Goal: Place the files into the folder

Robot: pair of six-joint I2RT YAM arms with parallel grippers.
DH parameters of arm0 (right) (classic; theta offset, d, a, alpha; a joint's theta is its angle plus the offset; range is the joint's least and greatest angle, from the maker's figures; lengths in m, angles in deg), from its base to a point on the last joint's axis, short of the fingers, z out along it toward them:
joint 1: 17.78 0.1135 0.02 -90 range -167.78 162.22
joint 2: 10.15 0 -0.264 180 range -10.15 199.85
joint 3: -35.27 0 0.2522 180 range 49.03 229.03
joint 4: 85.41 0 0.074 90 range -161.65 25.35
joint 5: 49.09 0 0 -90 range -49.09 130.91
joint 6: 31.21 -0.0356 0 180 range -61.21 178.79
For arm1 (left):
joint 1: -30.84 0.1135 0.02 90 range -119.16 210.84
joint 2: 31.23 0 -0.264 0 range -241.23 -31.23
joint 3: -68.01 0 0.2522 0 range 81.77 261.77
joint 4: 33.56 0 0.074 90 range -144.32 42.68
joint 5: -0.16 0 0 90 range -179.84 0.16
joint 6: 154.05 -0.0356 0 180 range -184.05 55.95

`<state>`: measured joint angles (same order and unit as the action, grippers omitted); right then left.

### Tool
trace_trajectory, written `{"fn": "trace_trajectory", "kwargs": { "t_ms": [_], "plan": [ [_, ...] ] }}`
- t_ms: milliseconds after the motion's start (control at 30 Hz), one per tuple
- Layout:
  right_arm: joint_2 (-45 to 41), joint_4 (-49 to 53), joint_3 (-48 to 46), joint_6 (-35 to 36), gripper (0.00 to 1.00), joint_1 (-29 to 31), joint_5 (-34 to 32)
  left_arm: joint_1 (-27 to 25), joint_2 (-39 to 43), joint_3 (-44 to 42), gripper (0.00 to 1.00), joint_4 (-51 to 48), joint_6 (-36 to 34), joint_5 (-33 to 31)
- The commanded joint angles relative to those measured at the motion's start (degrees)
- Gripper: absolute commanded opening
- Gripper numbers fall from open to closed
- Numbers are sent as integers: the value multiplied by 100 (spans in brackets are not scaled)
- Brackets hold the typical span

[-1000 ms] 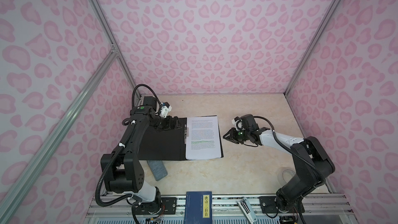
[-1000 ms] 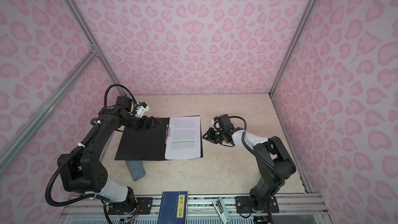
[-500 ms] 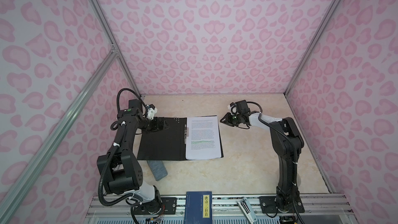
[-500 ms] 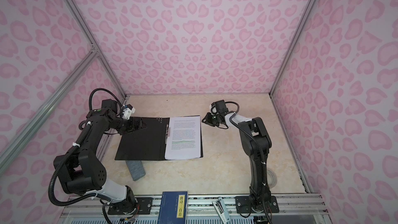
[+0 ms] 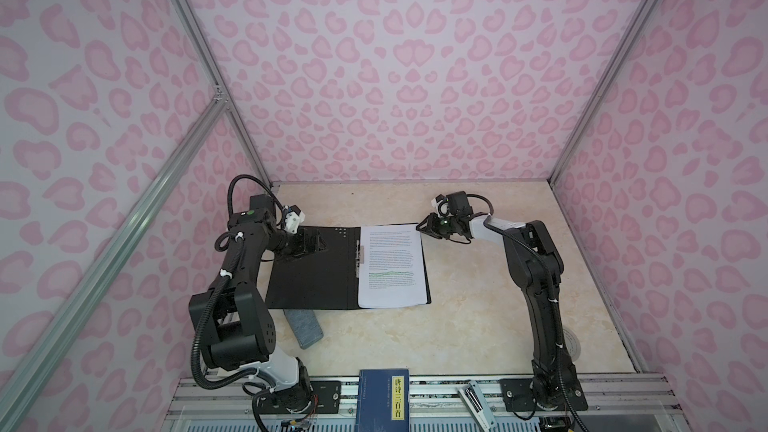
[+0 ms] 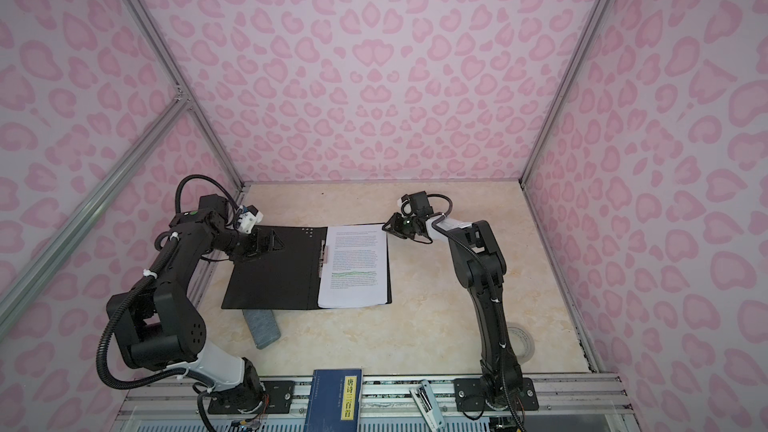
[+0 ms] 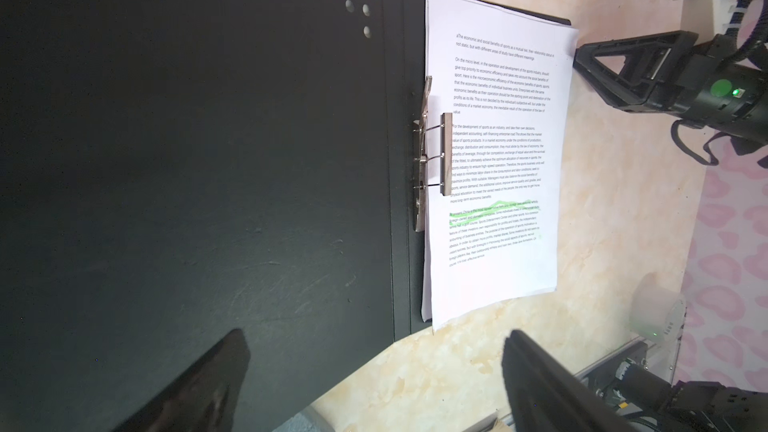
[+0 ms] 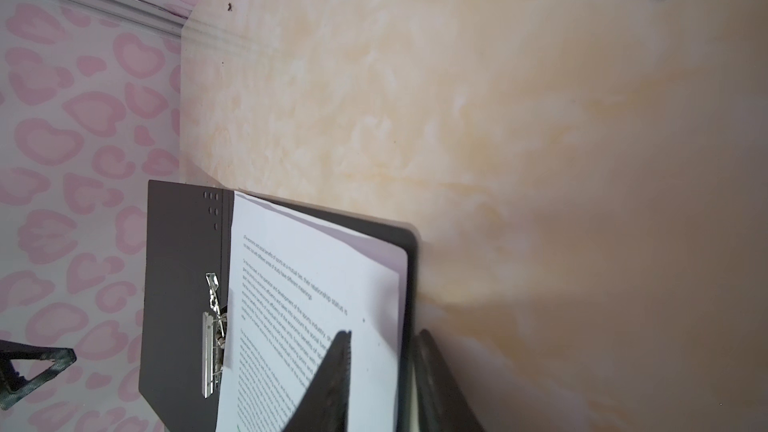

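Observation:
The folder (image 5: 311,280) (image 6: 270,280) lies open on the table with its black inside up. The files (image 5: 392,268) (image 6: 355,268), white sheets with a green-marked line, rest on its right half beside the metal clip (image 7: 432,155). My left gripper (image 5: 318,243) (image 7: 374,334) is open and empty, hovering over the far part of the bare left flap. My right gripper (image 5: 422,229) (image 8: 384,332) is at the folder's far right corner. Its jaws stand a narrow way apart, one finger over the files (image 8: 316,284) and the other beside the folder's edge (image 8: 411,284).
A grey block (image 5: 303,326) pokes out from under the folder's near edge. A dark blue book (image 5: 384,398) and a small stapler-like tool (image 5: 476,403) lie on the front rail. A clear tape roll (image 5: 569,344) is near the right arm's base. Pink walls enclose three sides.
My right gripper moved from beside the folder's right edge to its far right corner. My left gripper drew back a little to the left. The folder and files stayed put.

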<state>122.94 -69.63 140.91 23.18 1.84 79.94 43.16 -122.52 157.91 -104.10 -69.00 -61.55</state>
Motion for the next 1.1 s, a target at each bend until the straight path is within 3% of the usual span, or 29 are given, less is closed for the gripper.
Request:
{"fn": "trace_trajectory", "kwargs": {
  "t_ms": [0, 833, 1067],
  "plan": [
    [142, 69, 115, -7, 29, -2, 43, 3, -30, 51, 98, -58, -27, 107],
    [287, 312, 471, 16, 27, 86, 158, 8, -66, -3, 98, -140, -110, 116],
    [-11, 251, 369, 0, 28, 28, -106, 16, 58, 66, 98, -136, -128, -202]
  ]
}}
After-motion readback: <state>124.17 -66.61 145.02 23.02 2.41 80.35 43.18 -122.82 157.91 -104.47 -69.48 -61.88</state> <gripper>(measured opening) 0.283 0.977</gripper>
